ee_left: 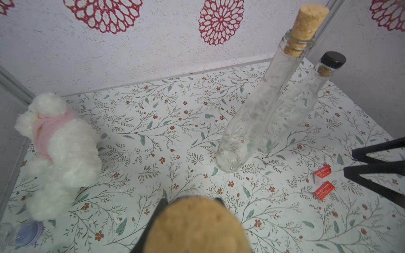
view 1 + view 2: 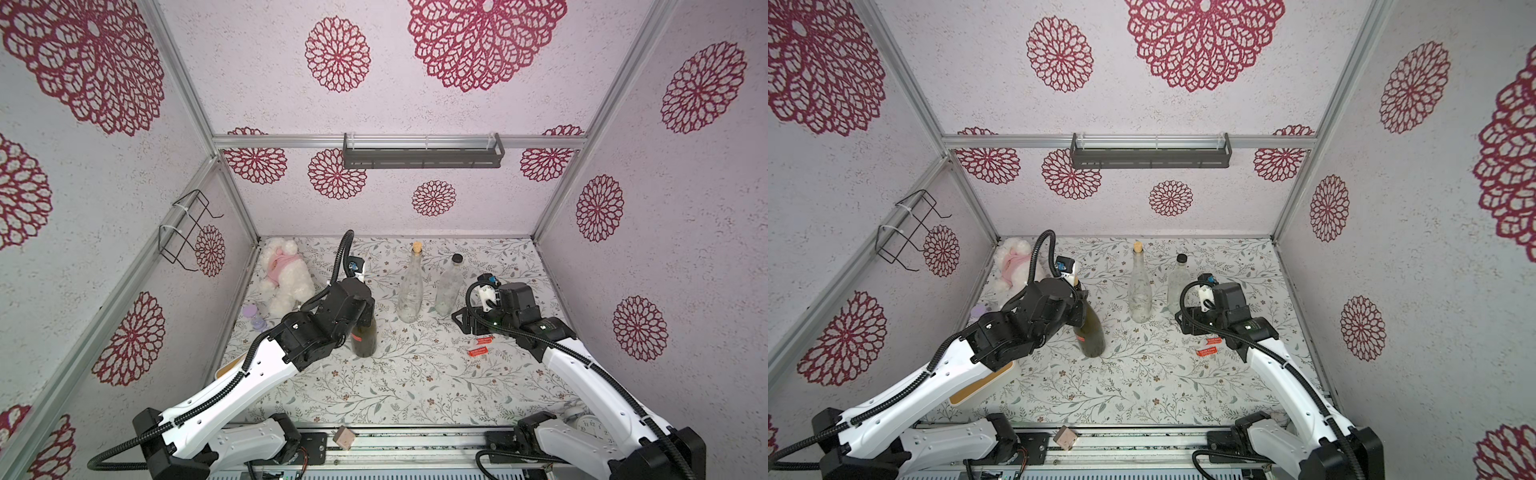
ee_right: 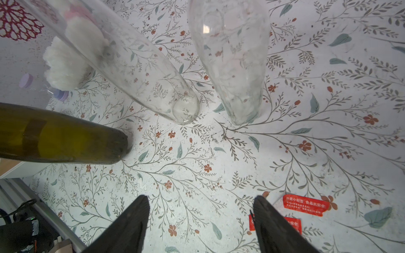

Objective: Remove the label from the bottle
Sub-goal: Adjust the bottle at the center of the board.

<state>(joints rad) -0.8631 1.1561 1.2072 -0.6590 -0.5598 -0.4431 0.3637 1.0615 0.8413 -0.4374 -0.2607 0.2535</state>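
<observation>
while clamped at the neck between the pressed-in fingers of the left gripper, stands upright on the floral table as a dark green bottle, left of the middle in both top views. bears a small reddish label low on the side turned toward the left arm. in the right wrist view, shows as olive glass with a brownish strip across it. fills the near edge of the left wrist view with a blurred cork, black fingers tight on either side. farther back and to the right, stands as two clear bottles near each other, both upright: a taller cork-stoppered bottle and a shorter black-capped bottle. lies flat on the table to the right of the dark green bottle, well apart from it, as two loose red labels just beside each other. hovers low beside those as the right gripper, fingers spread wide with nothing between them, one fingertip covering part of the nearer one in its wrist view. slumps by the far left corner as a white plush toy in pink, with a small lilac-capped item just in front of it.
</observation>
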